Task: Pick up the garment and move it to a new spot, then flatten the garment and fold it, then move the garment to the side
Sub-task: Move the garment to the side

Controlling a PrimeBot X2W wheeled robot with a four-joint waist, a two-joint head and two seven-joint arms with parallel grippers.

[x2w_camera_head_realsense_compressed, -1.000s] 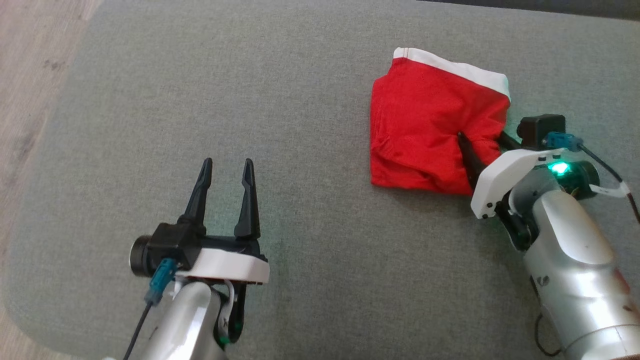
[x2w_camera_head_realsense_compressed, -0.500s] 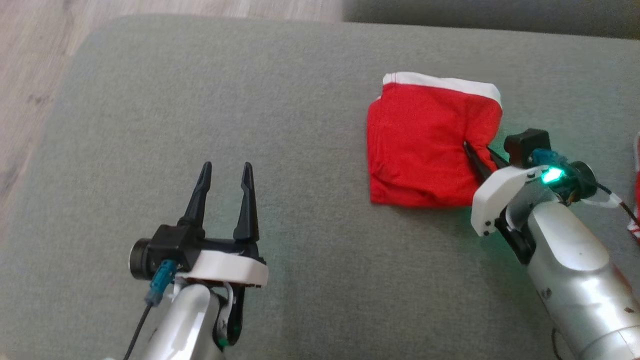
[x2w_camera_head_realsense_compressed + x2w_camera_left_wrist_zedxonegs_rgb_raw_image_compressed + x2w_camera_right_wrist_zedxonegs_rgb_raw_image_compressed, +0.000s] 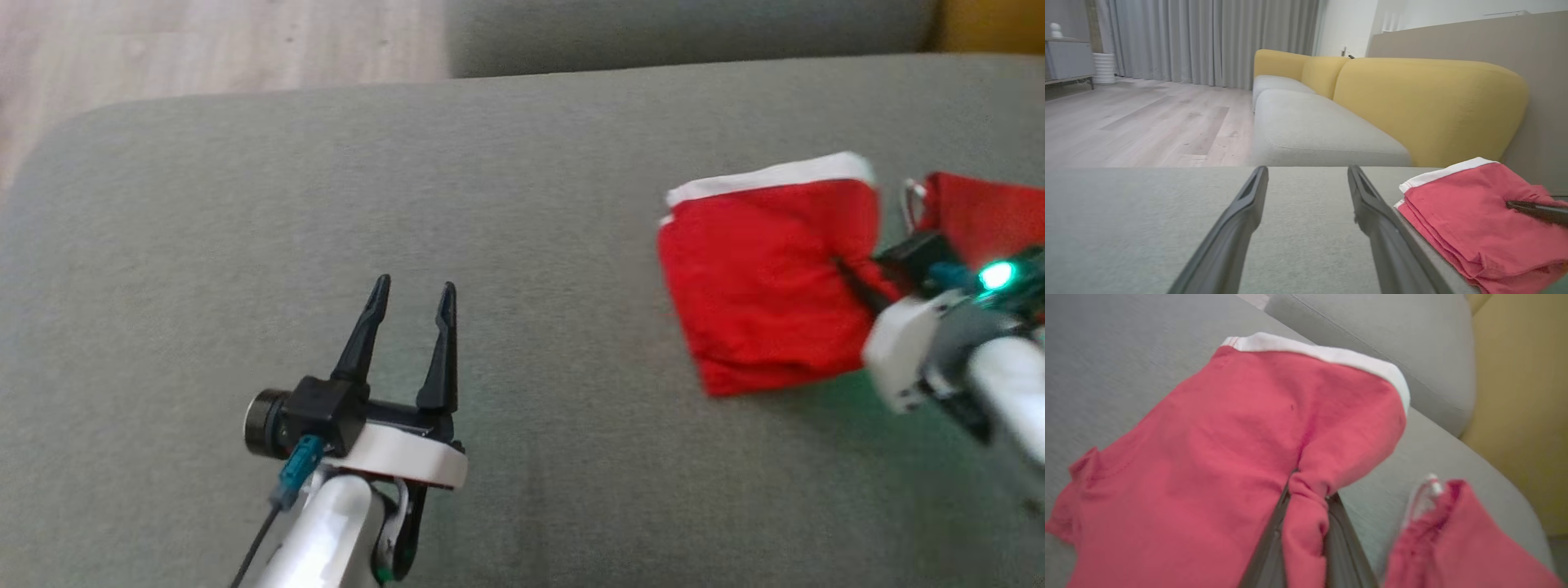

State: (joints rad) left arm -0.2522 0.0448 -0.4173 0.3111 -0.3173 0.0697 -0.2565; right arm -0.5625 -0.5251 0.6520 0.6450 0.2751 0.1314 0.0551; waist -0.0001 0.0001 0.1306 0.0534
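The folded red garment [image 3: 767,278], at the right of the grey cushion [image 3: 408,163], is gripped at its right edge by the right end effector [image 3: 845,273] and is best carried low and slowly so the fold is kept.

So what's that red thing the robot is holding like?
The garment is red, soft-looking cloth with a white band along its far edge. It is folded into a layered, rough square, held just above the grey cushion. The right tool is shut on a bunched bit of its right edge.
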